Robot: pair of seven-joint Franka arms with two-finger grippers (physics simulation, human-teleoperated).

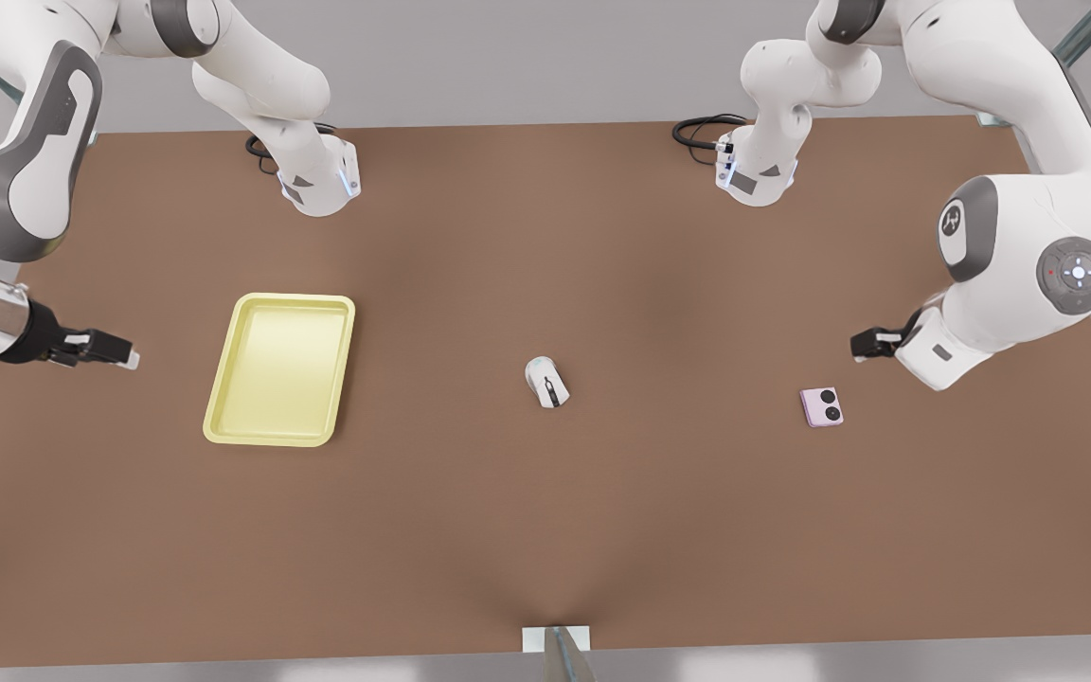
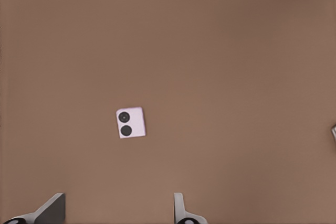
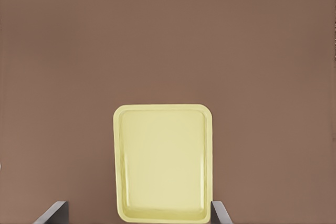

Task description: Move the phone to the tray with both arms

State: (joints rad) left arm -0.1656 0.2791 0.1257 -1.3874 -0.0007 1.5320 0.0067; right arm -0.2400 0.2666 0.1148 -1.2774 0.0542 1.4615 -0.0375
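The pale pink-lilac phone lies flat on the brown table at the front view's right, its two black circles facing up. My left gripper hovers just beyond it, open, with nothing between its fingers. The pale yellow tray rests empty at the front view's left. Out past the tray's outer side my right gripper is also open and holds nothing.
A white oval computer mouse with a dark stripe lies mid-table between the tray and the phone. The two arm bases stand at the far edge with black cables beside them. Bare brown tabletop stretches along the near side.
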